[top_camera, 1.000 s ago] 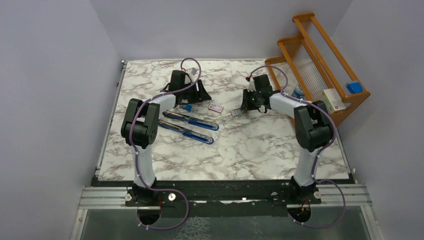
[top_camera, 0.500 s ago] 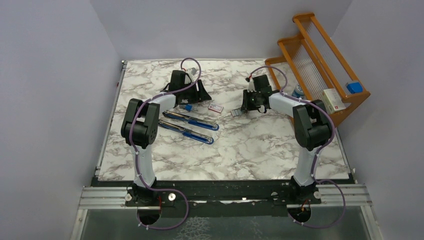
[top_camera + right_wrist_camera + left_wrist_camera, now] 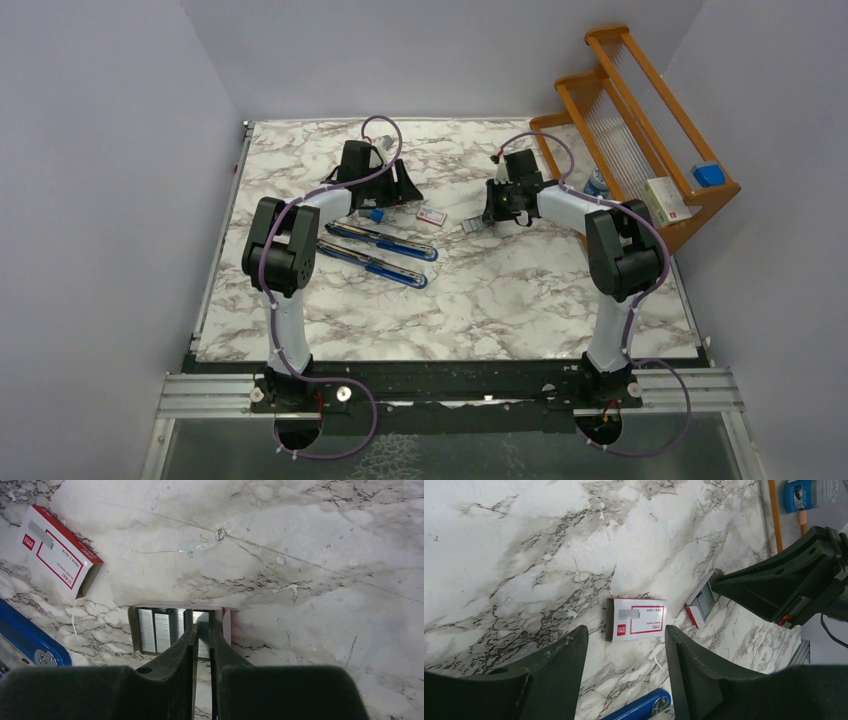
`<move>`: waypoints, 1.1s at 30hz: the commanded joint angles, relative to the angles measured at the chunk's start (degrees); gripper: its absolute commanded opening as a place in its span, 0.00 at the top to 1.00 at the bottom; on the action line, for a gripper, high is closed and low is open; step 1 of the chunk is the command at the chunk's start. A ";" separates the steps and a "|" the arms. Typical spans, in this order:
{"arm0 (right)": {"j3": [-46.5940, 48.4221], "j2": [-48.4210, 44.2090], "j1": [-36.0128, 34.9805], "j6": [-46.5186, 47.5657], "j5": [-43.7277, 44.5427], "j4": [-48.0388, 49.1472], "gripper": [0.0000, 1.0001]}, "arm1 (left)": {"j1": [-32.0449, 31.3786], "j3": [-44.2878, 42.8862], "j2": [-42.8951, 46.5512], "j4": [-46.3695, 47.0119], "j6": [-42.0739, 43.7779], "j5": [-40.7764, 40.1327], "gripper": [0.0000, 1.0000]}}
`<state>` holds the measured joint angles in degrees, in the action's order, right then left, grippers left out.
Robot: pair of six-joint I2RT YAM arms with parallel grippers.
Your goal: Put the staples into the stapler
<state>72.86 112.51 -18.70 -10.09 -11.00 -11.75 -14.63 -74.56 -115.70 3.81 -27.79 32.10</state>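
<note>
The staples (image 3: 160, 630) lie as silvery strips in a small open tray (image 3: 473, 225) on the marble. My right gripper (image 3: 203, 629) reaches down into the tray, its fingers nearly together with one strip pinched between the tips. The white box with the red label (image 3: 59, 555) lies empty to the tray's left. Two long blue staplers lie side by side in front of the box. My left gripper (image 3: 625, 634) hovers open above the table, with the box (image 3: 638, 625) just beyond its tips and one stapler's end (image 3: 639, 707) below them.
A wooden rack (image 3: 640, 130) stands at the back right with a white box and a blue item on it, and a blue-labelled bottle (image 3: 597, 183) at its foot. A small blue-capped cylinder (image 3: 377, 214) lies beside my left gripper.
The right gripper's fingers have drawn together round a staple strip in the tray. The left arm has not moved.
</note>
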 commanded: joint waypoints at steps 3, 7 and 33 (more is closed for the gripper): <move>0.92 -0.76 -0.29 -0.25 4.15 -1.28 0.86 | 0.31 -1.98 1.31 0.57 -0.16 0.86 0.40; 0.89 -1.30 -0.36 -0.08 4.90 -1.47 0.86 | 0.31 -1.97 1.35 0.58 -0.14 0.86 0.40; 1.78 -1.67 -0.55 0.85 2.22 -1.45 0.72 | 0.31 -1.91 1.13 0.92 -0.65 1.48 0.40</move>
<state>72.86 111.42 -18.81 -10.26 -8.05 -12.14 -14.61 -74.56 -115.70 3.84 -28.23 32.18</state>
